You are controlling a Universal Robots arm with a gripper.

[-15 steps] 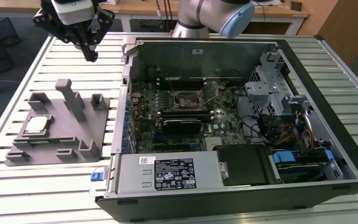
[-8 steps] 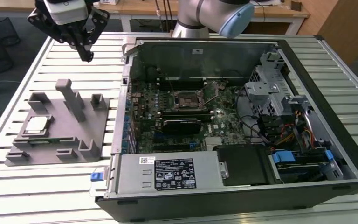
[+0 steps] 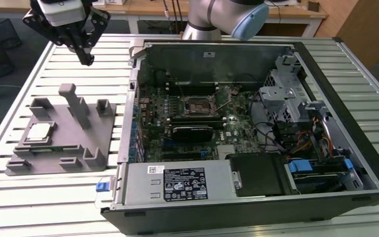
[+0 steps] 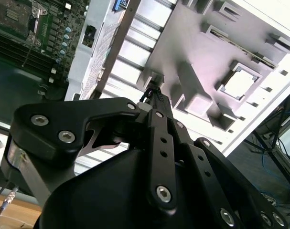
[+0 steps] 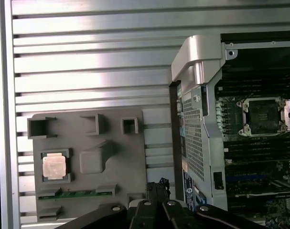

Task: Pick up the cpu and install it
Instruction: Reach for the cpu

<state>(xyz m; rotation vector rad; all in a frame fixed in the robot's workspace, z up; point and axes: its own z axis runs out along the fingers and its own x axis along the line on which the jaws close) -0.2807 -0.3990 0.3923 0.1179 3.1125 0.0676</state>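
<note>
A ribbed, brushed-aluminium counter (image 3: 64, 54) throws back soft streaks of light beneath a matt grey moulded-plastic holder tray (image 3: 51, 155). In it, the small square cpu (image 3: 39, 131) shows a smooth, bright silver metal lid. The black gripper (image 4: 154, 91) has a dull satin finish, studded with polished steel screw heads (image 4: 163, 192). The open black computer case (image 3: 176, 61) is bare grey sheet metal inside, around a glossy green circuit board (image 3: 239, 126).

The cpu (image 3: 39, 131) is silver, its tray (image 3: 53, 161) grey, the motherboard (image 3: 237, 124) green, the pincer (image 3: 87, 60) black.
</note>
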